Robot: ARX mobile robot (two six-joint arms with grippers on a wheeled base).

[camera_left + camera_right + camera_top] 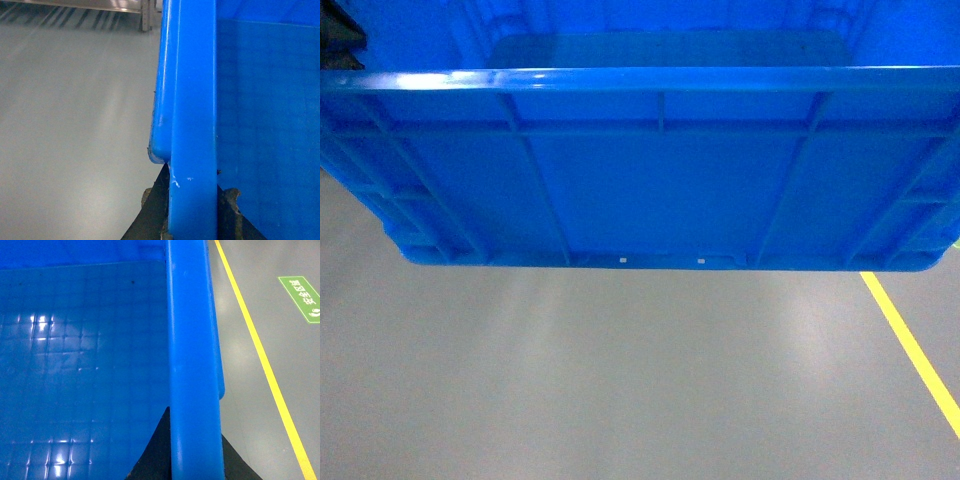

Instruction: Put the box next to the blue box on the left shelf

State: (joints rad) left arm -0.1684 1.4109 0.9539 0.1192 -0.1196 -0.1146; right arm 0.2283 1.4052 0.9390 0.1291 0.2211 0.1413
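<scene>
While both sets of jaws clamp its end rims, the box hangs above the floor, long axis running nine to three; only a rack shows far at twelve o'clock in the left wrist view.

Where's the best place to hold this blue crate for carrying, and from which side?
By the thick rim on its two short ends, one gripper each. The left gripper and right gripper straddle the rim of the box from above, a finger either side. The rim overhangs, probably resisting slip.
</scene>
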